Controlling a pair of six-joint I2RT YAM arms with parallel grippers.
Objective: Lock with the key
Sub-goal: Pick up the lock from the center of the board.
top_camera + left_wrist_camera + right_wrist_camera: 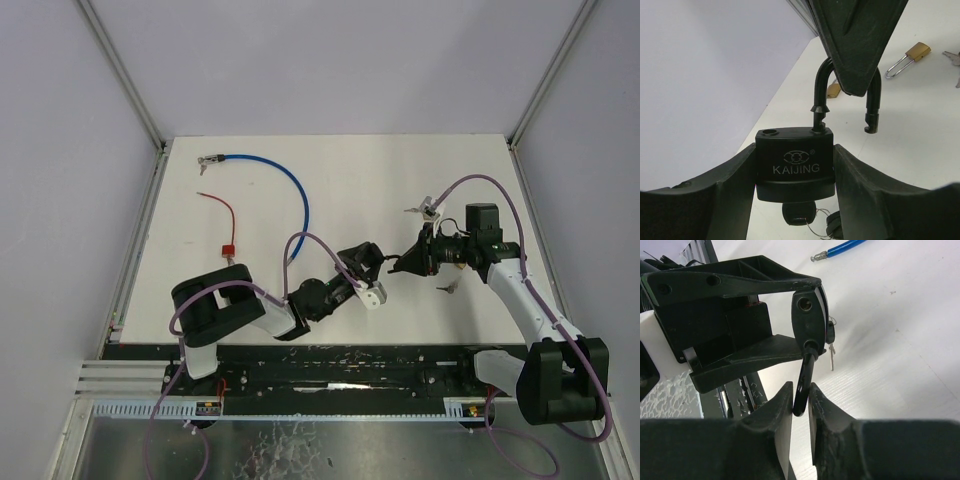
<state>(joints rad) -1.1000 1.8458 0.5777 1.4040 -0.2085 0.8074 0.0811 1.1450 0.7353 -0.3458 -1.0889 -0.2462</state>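
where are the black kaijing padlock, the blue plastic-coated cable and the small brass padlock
black KAIJING padlock [795, 167]: left wrist view, front of its body
blue plastic-coated cable [296, 182]: top external view, middle of its curve
small brass padlock [918, 51]: left wrist view, its brass body

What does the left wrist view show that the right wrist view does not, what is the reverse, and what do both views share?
Only the left wrist view: the name KAIJING on the black padlock, the free end of its open shackle out of the body, and a brass padlock on the table.
Only the right wrist view: the blue cable.
Both: the left claw holding the padlock body, and the right claw on the shackle.
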